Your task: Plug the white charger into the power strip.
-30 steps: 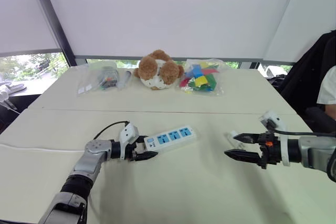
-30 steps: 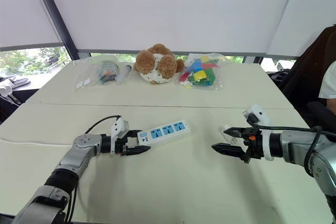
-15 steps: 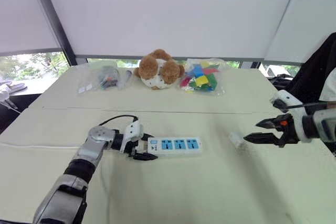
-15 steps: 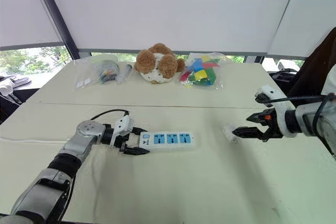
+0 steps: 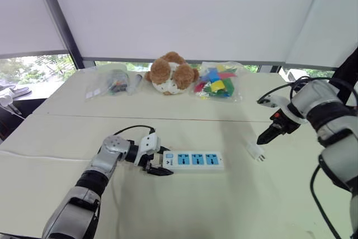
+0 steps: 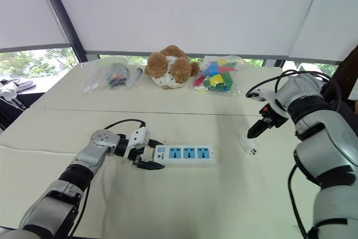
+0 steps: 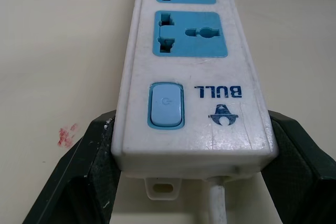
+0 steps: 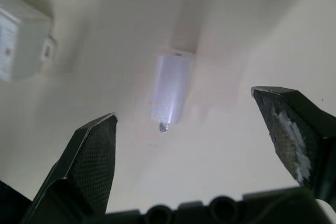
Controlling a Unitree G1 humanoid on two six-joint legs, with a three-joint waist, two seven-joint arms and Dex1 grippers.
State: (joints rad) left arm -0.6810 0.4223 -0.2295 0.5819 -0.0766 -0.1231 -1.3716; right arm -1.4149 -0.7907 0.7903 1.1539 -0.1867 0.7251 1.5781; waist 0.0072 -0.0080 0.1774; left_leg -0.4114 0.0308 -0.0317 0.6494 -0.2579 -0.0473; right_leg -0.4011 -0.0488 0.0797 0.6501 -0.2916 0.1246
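Hanging just above the charger (image 5: pixel 255 151), the right gripper (image 5: pixel 262 139) had its fingers (image 8: pixel 92 156) spread wide and held nothing. The charger lay flat on the table (image 5: pixel 184 205), a little beyond the strip's (image 5: pixel 196 160) far end, on the robot's right and apart from it. In the right wrist view it sat between the two open fingers, its long axis running roughly crosswise to the line between them, so they could close on its narrow sides. A metal prong showed at one end, apparently the end away from the strip, though the view was too soft to be sure. The right arm was by far the nearer to it.

The strip lay with its long axis across the table, three blue sockets facing up. Its switch end, where the cable leaves, pointed to the robot's left and was clamped between the fingers of the left gripper (image 5: pixel 160 165), one on each long side. The strip was thus steadied, but the plug had yet to be lifted, turned prongs-down and carried over to a socket.

Beside the blue switch the strip bore the word "BULL" in dark capitals over a small emblem. No writing on the charger could be read.
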